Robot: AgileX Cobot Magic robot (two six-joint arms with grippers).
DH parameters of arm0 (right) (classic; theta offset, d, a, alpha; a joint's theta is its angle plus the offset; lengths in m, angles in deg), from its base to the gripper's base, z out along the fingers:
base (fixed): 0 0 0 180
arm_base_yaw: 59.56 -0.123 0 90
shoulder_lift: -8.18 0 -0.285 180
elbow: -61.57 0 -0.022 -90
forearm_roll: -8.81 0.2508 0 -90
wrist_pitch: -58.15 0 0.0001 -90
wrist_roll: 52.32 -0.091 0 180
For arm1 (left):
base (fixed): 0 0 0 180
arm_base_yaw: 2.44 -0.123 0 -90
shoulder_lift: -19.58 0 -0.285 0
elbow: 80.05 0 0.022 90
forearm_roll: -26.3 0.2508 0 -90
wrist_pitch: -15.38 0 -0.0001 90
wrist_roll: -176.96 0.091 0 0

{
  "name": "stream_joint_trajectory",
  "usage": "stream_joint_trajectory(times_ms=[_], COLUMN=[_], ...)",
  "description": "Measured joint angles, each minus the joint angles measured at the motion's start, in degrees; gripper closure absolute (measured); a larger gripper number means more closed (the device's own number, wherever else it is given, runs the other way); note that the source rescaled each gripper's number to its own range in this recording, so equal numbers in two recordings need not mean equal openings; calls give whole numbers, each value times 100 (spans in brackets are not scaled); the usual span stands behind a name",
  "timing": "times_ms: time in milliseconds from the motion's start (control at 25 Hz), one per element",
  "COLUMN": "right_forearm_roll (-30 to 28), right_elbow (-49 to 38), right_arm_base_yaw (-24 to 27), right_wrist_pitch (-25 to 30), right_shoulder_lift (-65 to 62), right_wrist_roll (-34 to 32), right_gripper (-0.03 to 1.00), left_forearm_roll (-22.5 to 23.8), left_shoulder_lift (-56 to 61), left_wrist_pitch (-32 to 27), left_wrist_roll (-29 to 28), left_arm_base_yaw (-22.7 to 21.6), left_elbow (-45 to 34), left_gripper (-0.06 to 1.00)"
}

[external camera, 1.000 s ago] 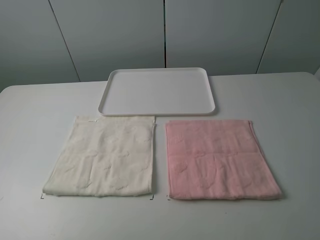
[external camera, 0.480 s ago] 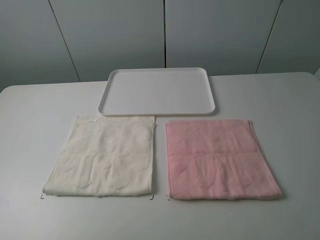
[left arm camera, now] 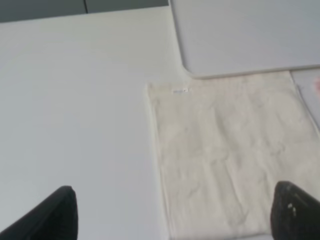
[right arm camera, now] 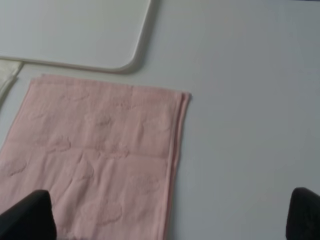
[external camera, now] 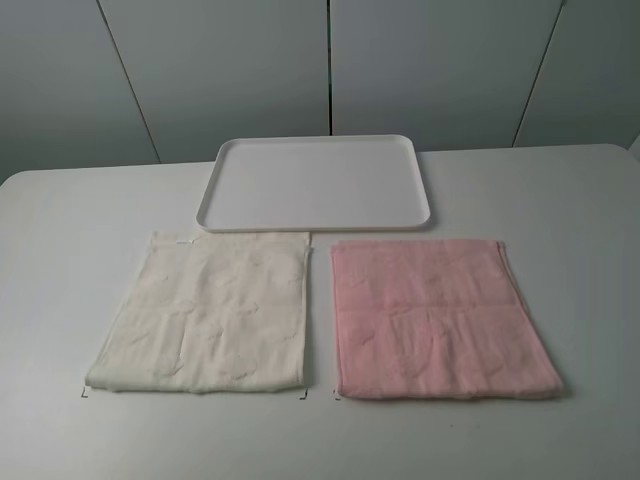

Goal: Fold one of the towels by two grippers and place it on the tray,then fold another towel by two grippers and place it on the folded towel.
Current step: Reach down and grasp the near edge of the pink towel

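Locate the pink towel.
In the exterior high view, the pink towel lies flat to the right of the cream towel, just nearer the camera than the tray.

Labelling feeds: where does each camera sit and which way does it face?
Exterior high: raised, facing down across the white table at flat white plastic tray, cream terry-cloth towel, pink terry-cloth towel; no robot visible.
Left wrist: on left arm, looking down at cream towel; black left fingers show.
Right wrist: likewise over pink towel; right fingers show.
Shared: all see the tray.
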Motion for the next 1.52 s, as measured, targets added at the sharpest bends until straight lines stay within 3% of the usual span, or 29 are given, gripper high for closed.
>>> stream_joint_trajectory(times_ms=[160,320,480,600,760,960,1120,1320,1520], right_forearm_roll=[469,1139,1226,1226,1226,1118,1022,389,205], right_elbow=[346,524,537,537,537,537,540,550,550], right_arm_base_yaw=[0,-8,-8,-8,-8,-8,-8,-8,-8], right_wrist_pitch=[-245,-118,200,305,314,317,317,431,455], right_shoulder_lift=[979,1895,2591,2897,3102,3284,3362,3374,3374], right_wrist_roll=[622,1950,3071,3691,4291,4357,4357,4260,4193], right_gripper=[-3,-3,-3,-3,-3,-3,-3,-3,-3], left_forearm_roll=[-516,-1336,-1965,-2031,-1755,-1128,-999,-448,65], left_shoulder_lift=[-1197,-2391,-3342,-3863,-4457,-5475,-6513,-7754,-8752], left_wrist_pitch=[139,-14,-186,-197,93,624,878,523,-32], left_wrist_roll=[1000,2439,3637,4054,4104,3418,3152,2660,2459], left_arm_base_yaw=[0,0,0,251,1221,2707,3872,4991,5701], left_elbow=[634,1200,1493,1515,1515,1639,2035,2994,3725], left_gripper=[-5,-5,-5,-5,-4,-3,-3,-3,-3])
